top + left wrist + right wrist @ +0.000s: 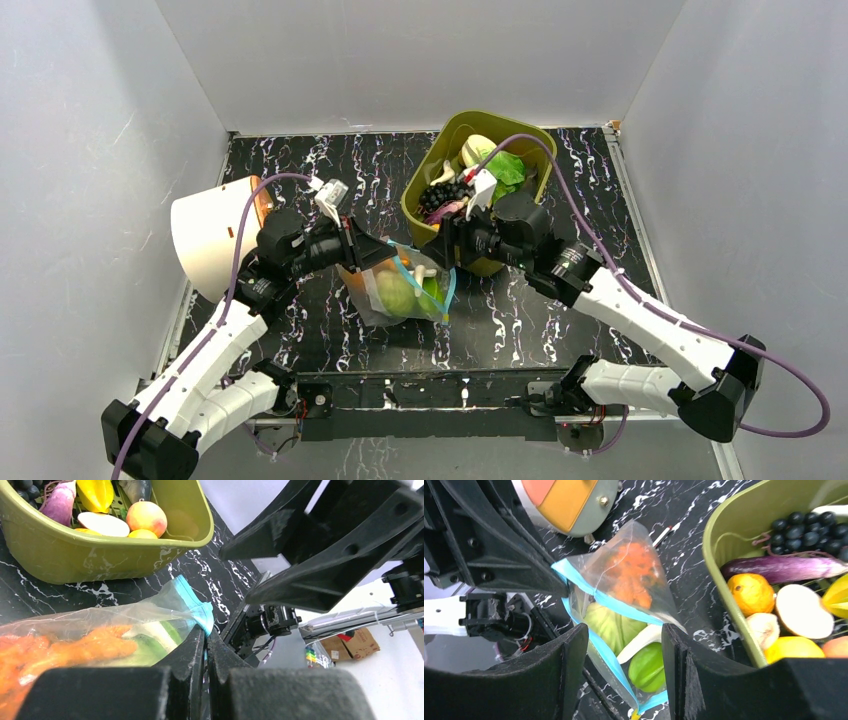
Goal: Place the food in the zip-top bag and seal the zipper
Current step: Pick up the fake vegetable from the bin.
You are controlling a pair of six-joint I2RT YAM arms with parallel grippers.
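Note:
The clear zip-top bag [400, 295] lies on the black table between the arms, its mouth open towards the right arm. Inside are a pale-green cabbage [611, 625], orange food [631, 575], a green fruit [647, 667] and a white piece [639, 640]. My left gripper [385, 255] is shut on the corner of the light-blue zipper [202, 612], holding the rim up. My right gripper [624, 665] is open just above the bag's mouth, its fingers [574, 665] on either side of the zipper strip [589, 592] and the green fruit.
The olive-green tub [430, 165] stands behind the bag with more toy food: dark grapes [804, 527], a purple eggplant [784, 567], an orange fruit [751, 592], a peach [146, 517]. A white and orange dome-shaped object [210, 235] sits at the left wall.

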